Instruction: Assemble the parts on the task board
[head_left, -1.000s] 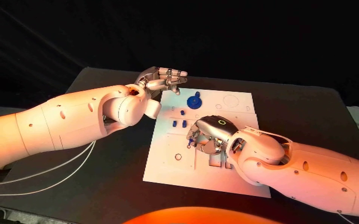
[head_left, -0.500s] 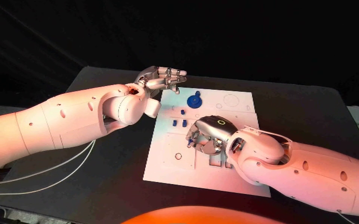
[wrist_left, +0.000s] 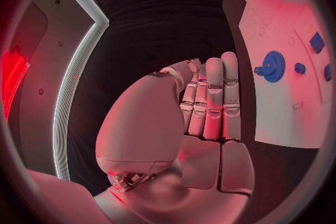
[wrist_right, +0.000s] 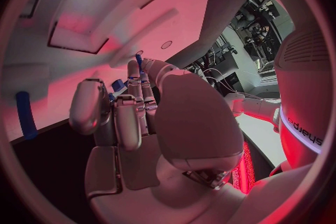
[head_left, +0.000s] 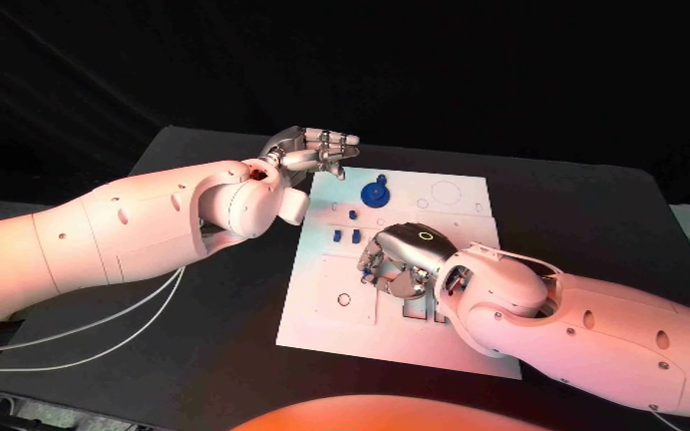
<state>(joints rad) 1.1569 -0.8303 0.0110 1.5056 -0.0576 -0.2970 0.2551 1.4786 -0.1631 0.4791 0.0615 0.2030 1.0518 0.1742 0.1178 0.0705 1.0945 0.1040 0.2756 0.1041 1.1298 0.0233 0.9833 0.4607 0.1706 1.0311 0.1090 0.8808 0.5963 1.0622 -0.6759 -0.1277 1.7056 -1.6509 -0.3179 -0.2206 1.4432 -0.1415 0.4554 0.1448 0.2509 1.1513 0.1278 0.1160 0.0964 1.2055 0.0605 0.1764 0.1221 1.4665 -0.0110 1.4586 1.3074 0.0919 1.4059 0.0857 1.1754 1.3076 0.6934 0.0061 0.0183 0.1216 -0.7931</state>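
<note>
**A:** Where are the robot's hands?

**B:** The right hand [head_left: 406, 259] is held over the middle of the task board [head_left: 446, 341], palm down, fingers curled. In the right wrist view a small blue part [wrist_right: 138, 61] sits pinched at its fingertips, well above the white surface. The left hand [head_left: 308, 155] hovers just off the board's far left corner. In the left wrist view its fingers [wrist_left: 213, 102] lie straight and side by side with the thumb folded in beside them, and it holds nothing.

**A:** What lies near them?

**B:** A blue gear [head_left: 374, 195] rests on the far part of the board, to the right of the left hand. Small blue pegs [head_left: 347, 235] stand between the gear and the right hand.

**A:** How much free room is there?

**B:** The board's near half is bare white on the left, apart from a small ring mark [head_left: 344, 299]. Open black table [head_left: 201, 351] surrounds the board on its left and far sides. The right arm [head_left: 575, 321] covers part of the board's right edge.
</note>
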